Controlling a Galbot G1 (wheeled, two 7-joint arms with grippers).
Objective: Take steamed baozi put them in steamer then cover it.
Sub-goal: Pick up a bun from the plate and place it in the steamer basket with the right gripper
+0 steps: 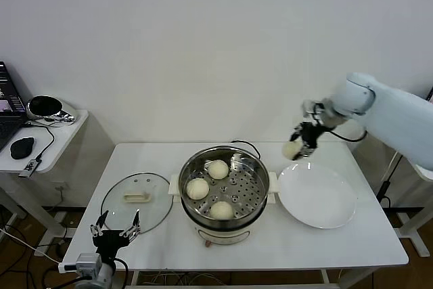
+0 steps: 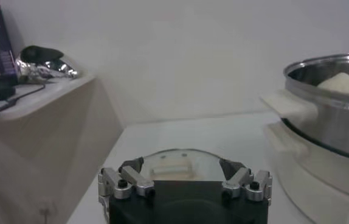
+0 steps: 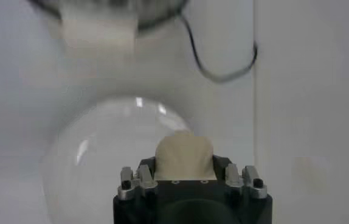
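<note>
Three cream-white baozi lie on the perforated tray of the steel steamer at the table's middle. My right gripper is shut on the fourth baozi and holds it in the air above the far edge of the white plate, right of the steamer. In the right wrist view the bun sits between the fingers. The glass cover with its cream handle lies flat on the table left of the steamer. My left gripper is open and empty at the table's front left, just in front of the cover.
An empty white plate lies right of the steamer. A black cord runs behind the pot. A side table at the left holds a laptop, a mouse and a metal bowl. The wall stands close behind.
</note>
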